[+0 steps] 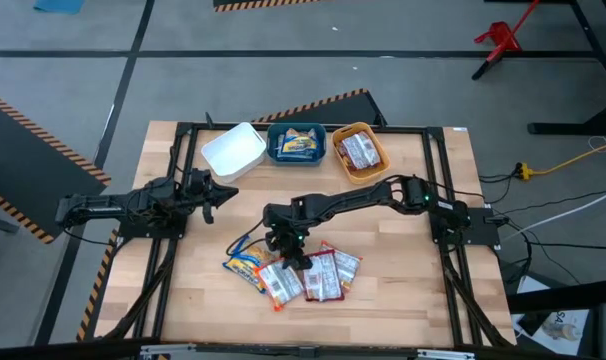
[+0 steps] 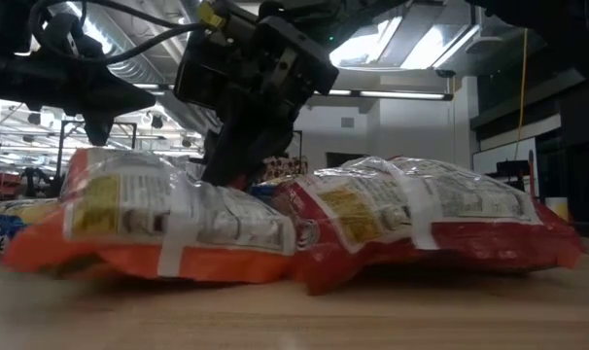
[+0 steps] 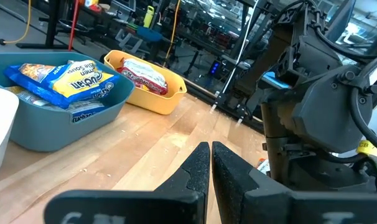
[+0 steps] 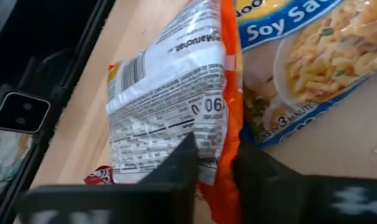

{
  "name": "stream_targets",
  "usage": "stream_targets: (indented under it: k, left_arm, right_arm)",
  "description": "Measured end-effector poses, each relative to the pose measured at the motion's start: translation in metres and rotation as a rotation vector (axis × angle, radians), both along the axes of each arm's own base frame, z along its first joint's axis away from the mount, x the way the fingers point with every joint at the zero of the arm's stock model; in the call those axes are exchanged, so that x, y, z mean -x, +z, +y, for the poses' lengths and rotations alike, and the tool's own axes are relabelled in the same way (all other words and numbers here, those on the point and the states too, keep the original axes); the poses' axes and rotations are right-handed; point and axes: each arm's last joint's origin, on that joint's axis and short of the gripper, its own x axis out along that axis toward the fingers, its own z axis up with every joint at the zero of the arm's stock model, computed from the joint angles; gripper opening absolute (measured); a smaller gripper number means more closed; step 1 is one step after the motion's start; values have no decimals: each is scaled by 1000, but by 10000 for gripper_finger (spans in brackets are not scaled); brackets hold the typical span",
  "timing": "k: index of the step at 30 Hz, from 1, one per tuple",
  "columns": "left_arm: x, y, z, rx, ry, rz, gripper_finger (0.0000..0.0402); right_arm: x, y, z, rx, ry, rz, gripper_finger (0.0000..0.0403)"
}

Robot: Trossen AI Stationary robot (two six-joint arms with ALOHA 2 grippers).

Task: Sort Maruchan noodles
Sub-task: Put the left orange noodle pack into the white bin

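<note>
The orange packet (image 4: 176,93) sat in the loose pile of noodles (image 1: 293,275) near the table's front edge, and the right gripper (image 4: 213,163) had its fingers pinched on that packet's edge, presumably to lift it off its neighbours. A blue soy sauce packet (image 4: 313,68) lay just beside it. The left gripper (image 3: 210,180) waited, fingers closed on nothing, near the white bin (image 1: 233,150).

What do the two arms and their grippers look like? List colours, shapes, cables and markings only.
Both arms are black, built of chunky jointed segments. The left gripper has two flat, tapered black fingers. The right gripper has the same dark, angular fingers on a boxy black wrist, which carries a yellow label and black cables in the low and left wrist views. A small green light glows on the right arm.
</note>
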Motion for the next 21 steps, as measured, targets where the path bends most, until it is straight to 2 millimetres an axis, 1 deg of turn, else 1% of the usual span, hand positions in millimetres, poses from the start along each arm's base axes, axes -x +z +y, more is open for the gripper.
stream_targets:
  k: [2,4,7,9,12,16,21]
  left_arm:
    - [0,0,0,0,0,0,12]
    - [0,0,0,0,-3,0,12]
    - [0,0,0,1,-12,1,12]
    - [0,0,0,1,-14,1,12]
    - [0,0,0,1,-15,1,12]
    - [0,0,0,1,-15,1,12]
    - [0,0,0,1,-15,0,12]
  right_arm:
    - [0,0,0,-8,12,-1,31]
    - [1,1,0,-19,17,0,11]
    - [1,1,-3,-19,12,3,13]
    - [1,4,-3,-16,12,15,9]
    - [-2,11,-8,-6,20,-12,6]
    - [-6,28,-23,-5,7,-24,4]
    - [-9,48,-54,-5,-48,-35,3]
